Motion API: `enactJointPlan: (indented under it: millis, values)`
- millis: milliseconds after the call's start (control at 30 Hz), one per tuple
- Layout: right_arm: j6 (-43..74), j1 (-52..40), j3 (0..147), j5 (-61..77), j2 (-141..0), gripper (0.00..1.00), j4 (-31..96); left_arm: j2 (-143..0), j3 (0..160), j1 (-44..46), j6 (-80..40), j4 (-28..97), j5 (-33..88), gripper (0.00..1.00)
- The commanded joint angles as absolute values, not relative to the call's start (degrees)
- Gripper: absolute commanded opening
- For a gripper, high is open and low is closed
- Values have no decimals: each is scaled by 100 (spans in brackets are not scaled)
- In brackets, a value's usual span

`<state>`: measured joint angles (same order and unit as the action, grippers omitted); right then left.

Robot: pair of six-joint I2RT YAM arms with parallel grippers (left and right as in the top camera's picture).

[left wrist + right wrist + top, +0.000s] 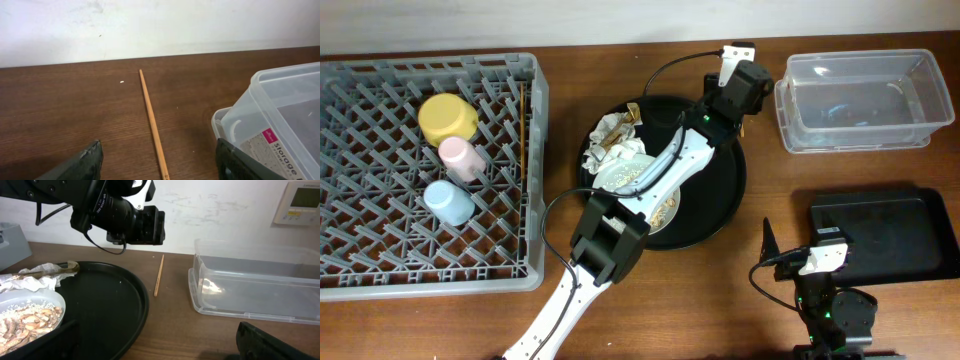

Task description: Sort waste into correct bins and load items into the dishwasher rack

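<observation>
My left gripper (740,70) (160,167) is open well above the table between the round black tray and the clear tub (860,100) (280,115), its jaws on either side of a wooden chopstick (152,125) (159,275) lying on the wood. The other chopstick (524,125) lies in the grey rack (380,270) with the yellow bowl (448,117), pink cup (463,157) and blue cup (448,201). The plate (620,178) (20,302) holds food bits (25,320), next to the napkin (615,140) (27,282). My right gripper (795,250) (165,350) is open and empty by the black container (885,235).
The round black tray (720,190) (100,305) sits mid-table under the left arm. The wall runs close behind the chopstick and the tub. The left arm crosses the tray and part of the plate.
</observation>
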<state>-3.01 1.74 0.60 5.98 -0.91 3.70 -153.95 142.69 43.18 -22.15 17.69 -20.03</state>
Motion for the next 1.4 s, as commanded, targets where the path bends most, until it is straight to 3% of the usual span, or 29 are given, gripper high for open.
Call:
enactJointPlan:
  millis: [0, 167, 800, 1000, 1033, 1067, 1233, 1367]
  values:
    - [-298, 191, 32, 569, -51, 98, 408, -15662, 14221, 4362, -2287, 1743, -2082, 72]
    - [-298, 191, 32, 569, -51, 98, 408, -15863, 14221, 4427, -1787, 1737, -2132, 71]
    - [-298, 191, 32, 569, -51, 98, 408, -16044, 14315, 4571, -1684, 1848, -2473, 71]
    - [-298, 191, 32, 569, -51, 98, 408, -15401, 14967, 4394, -1688, 3673, -2469, 87]
    - [-298, 191, 32, 569, -51, 98, 408, -15126, 15034, 4303, -1710, 4204, -2467, 97]
    - [-298, 191, 32, 569, -51, 98, 408, -14953, 15061, 4257, -1710, 4515, -2467, 99]
    - [-298, 191, 32, 569, -51, 98, 408, -13745, 15071, 3841, -1772, 6659, -2469, 99]
    - [-298, 191, 32, 569, -51, 98, 408, -13107, 15071, 3138, -2497, 8270, -2458, 99]
